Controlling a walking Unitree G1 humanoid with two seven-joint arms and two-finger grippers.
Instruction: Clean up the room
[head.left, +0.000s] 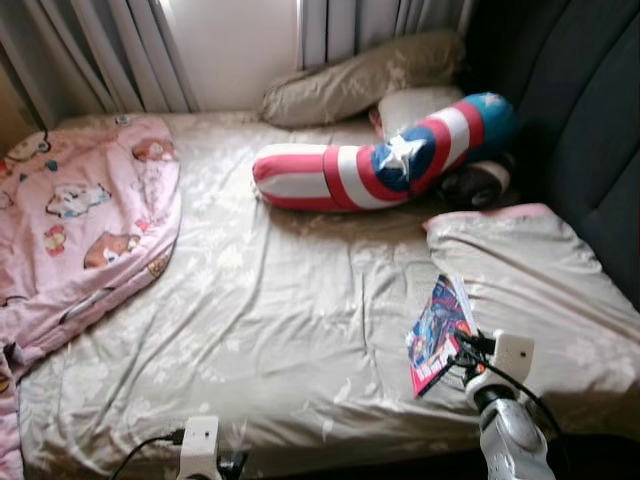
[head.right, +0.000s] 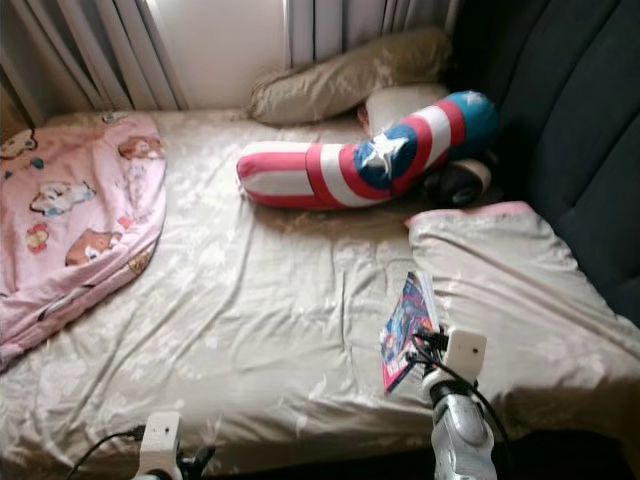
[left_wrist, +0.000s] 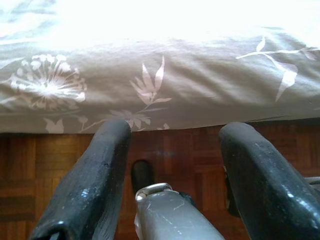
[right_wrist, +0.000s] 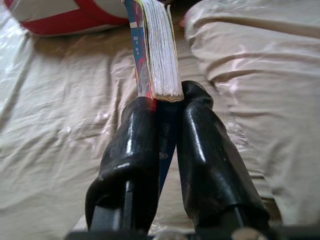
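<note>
- While the pink cartoon blanket (head.left: 85, 215) lies bunched and the striped bolster (head.left: 385, 160) sprawls across the bed (head.left: 260, 330), your tidying looks barely begun.
- Your right gripper (right_wrist: 167, 107) pinches a comic book (right_wrist: 155, 50) beside the pillow (head.left: 540, 290); your left gripper (left_wrist: 175, 150) hangs parted, empty, at the bed's edge.

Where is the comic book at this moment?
The comic book is on the bed's right side, clamped in the right tool, beside the beige pillow.

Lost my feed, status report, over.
Right gripper shut on book, above bed. Left gripper open, low at bed edge. Nothing blocking.
</note>
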